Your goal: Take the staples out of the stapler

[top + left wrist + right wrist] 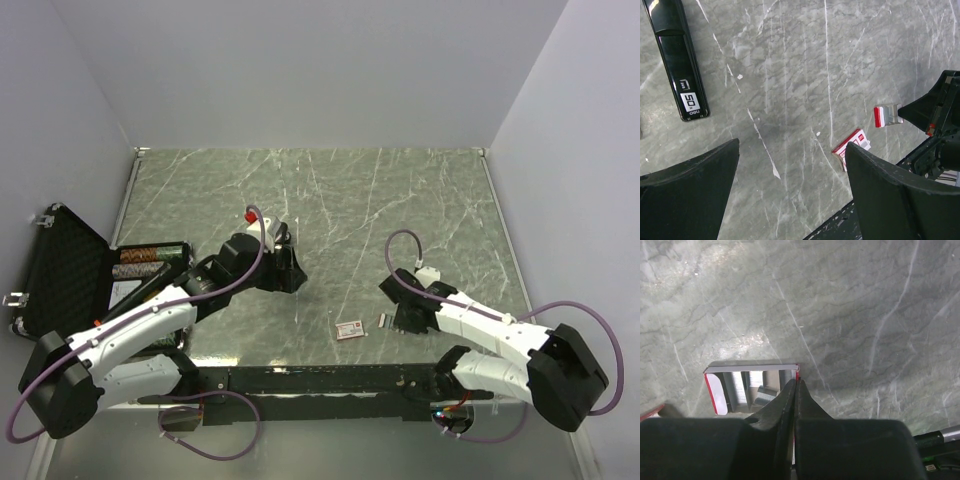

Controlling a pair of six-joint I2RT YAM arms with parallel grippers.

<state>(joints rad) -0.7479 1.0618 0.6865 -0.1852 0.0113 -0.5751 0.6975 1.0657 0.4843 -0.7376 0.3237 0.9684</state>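
On the grey table (pixel 400 200), the black stapler (pixel 680 65) lies flat near the wide-open left gripper (pixel 792 150). The staples (pixel 737 390) sit in a little tray (pixel 750 369), with the right gripper (pixel 796 385) squeezed shut at its edge, so the job looks nearly done.

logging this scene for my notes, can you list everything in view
stapler: 1, black with a white label, lying flat on the table, away from both arms' fingers
cardboard box: 1, red and white, on the table between the arms
tray: 1, pale grey with a red end, pinched at its rim
staples: silvery grey strips, count unclear, inside the tray
case: 1, black, open, at the table's left edge, with items inside
table: 1, grey-green marble pattern
left fingers: 2, black, open above bare table
right fingers: 2, black, shut on the tray's rim
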